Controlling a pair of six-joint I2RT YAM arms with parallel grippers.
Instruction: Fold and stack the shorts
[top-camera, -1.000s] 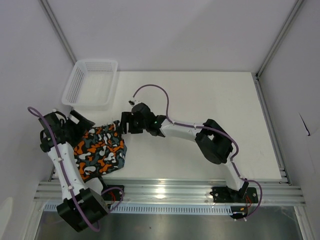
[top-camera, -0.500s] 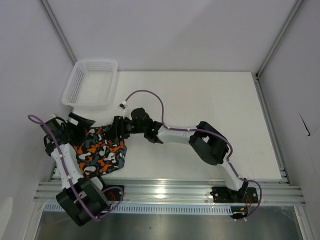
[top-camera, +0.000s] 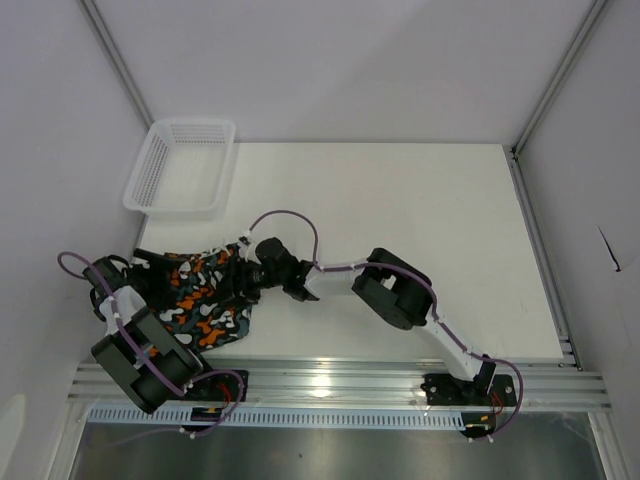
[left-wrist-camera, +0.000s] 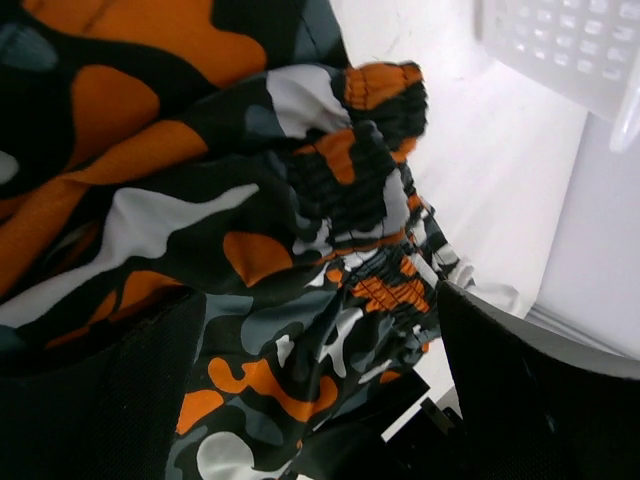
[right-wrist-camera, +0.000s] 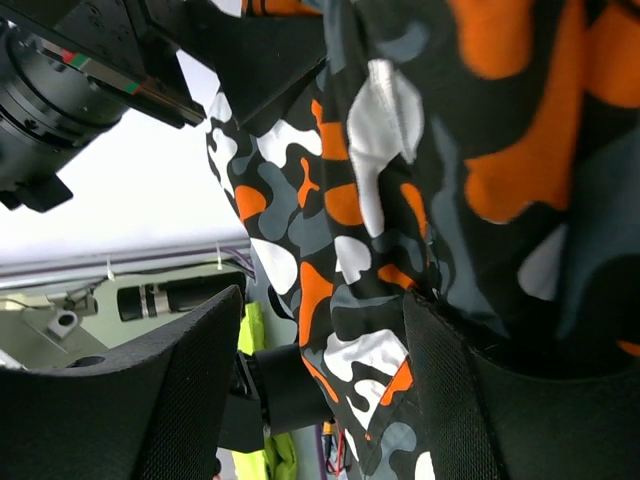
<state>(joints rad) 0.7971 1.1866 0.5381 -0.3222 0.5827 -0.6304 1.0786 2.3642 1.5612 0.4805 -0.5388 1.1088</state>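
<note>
Rail: aluminium frame rail (top-camera: 350, 380) along the near table edge, both arm bases bolted to it.
Left arm: bends up over the table's near-left corner, with a purple cable (top-camera: 75, 262) looped beside its wrist.
Left gripper (left-wrist-camera: 318, 300): jaws spread wide, holding nothing; it sits at the left edge of the cloth, which lies loose between and beneath the black fingers (left-wrist-camera: 110, 390).
Shorts: camouflage shorts (top-camera: 205, 305) in orange, black, white and grey lie bunched on the near-left part of the white table (top-camera: 430, 210), between the two grippers. The gathered elastic waistband (left-wrist-camera: 370, 150) shows rumpled in the left wrist view.
Right arm: stretches leftward across the table's near half, its wrist covering the shorts' right edge from above.
Right gripper (right-wrist-camera: 320, 300): jaws apart, not pinched. A fold of the cloth hangs in the gap against one finger (right-wrist-camera: 470, 400), and open space shows beside the other.
In the way: cloth fills most of both wrist views, and the arms hide the shorts' two side edges from above.
Basket: white plastic mesh basket (top-camera: 180, 168) at the far-left corner, apart from the shorts.
</note>
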